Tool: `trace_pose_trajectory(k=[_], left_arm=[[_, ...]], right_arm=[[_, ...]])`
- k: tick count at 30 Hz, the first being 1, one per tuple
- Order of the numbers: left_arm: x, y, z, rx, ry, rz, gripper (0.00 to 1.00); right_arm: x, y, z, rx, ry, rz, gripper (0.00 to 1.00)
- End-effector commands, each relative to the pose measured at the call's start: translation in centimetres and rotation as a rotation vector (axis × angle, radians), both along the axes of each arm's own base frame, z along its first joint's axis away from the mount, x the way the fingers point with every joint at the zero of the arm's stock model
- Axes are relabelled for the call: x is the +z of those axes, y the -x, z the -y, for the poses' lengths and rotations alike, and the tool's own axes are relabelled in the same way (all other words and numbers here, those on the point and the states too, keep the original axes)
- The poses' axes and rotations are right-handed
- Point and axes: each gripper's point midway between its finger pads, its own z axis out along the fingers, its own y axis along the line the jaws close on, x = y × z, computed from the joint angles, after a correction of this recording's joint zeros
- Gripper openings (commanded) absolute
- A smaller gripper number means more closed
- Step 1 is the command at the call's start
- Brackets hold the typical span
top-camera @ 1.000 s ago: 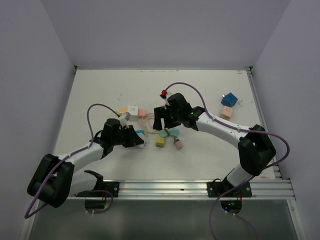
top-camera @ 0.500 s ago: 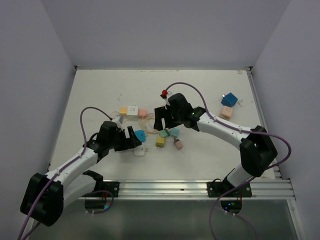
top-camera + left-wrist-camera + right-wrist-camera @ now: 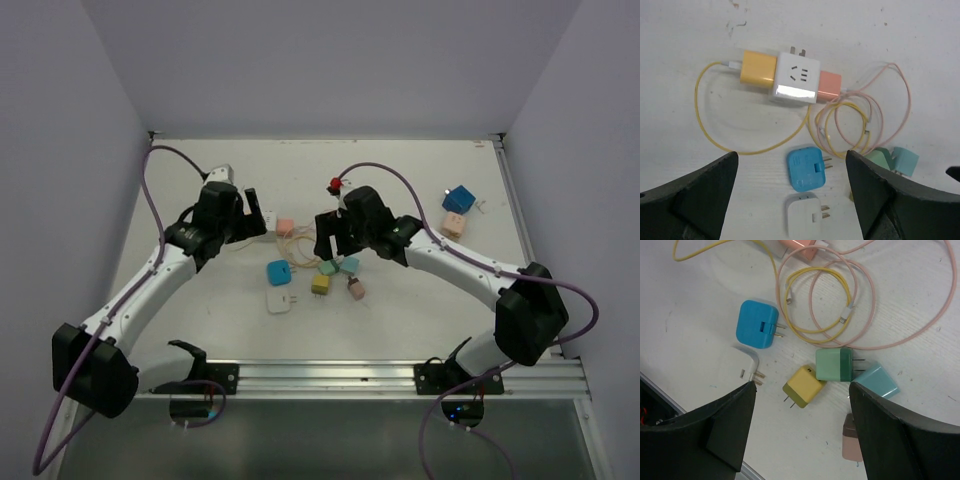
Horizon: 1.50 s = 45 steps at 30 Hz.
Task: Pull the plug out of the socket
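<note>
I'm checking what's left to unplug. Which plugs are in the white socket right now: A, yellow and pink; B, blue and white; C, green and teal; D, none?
A: the yellow plug and the pink plug sit pushed into opposite sides of the white socket, while the blue plug and white plug lie loose, apart from it.
</note>
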Motion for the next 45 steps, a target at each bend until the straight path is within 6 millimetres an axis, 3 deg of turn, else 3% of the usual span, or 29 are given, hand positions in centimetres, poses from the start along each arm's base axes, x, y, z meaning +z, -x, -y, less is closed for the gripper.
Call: trace_pose_trajectory(k=[1, 2, 4, 5, 12, 17, 24, 37, 39, 45], left_arm=[[0.3, -2.1, -1.3, 0.035, -0.132, -0.013, 0.92], [-0.9, -2.8, -1.0, 0.02, -0.156, -0.049, 0.92], [-0.7, -4.2, -0.4, 0.009, -0.162, -0.053, 0.92], [-2.1, -4.8, -0.2, 0.002, -0.182, -0.091, 0.92], [-4.8, -8.3, 1.9, -0.051, -0.192, -0.145, 0.91], [-7.2, -8.7, 2.7, -0.077, -0.193, -0.205, 0.9], [-10.2, -7.7, 2.8, -0.088, -0.203, -0.283, 0.86], [-11.1, -8.1, 3.1, -0.082, -0.203, -0.274, 0.8], [-10.4, -7.9, 3.3, -0.1, -0.2, -0.268, 0.82], [-5.5, -7.8, 2.7, -0.216, -0.269, -0.156, 0.93]], right_arm=[[1.4, -0.1, 1.1, -0.011, 0.012, 0.061, 0.79], [1.1, 0.0, 1.3, -0.013, 0.019, 0.058, 0.79], [1.3, 0.1, 1.6, -0.016, 0.017, 0.067, 0.79], [1.3, 0.2, 1.7, -0.017, 0.018, 0.068, 0.79], [0.3, 1.0, 2.4, -0.016, 0.028, 0.052, 0.79], [-0.1, 1.3, 2.8, -0.019, 0.035, 0.052, 0.79], [-0.5, 1.4, 2.8, -0.017, 0.038, 0.044, 0.79], [-0.9, 1.6, 3.1, -0.016, 0.041, 0.037, 0.79], [-0.8, 1.6, 3.3, -0.017, 0.045, 0.04, 0.79], [-0.6, 1.8, 3.5, -0.011, 0.049, 0.043, 0.79]])
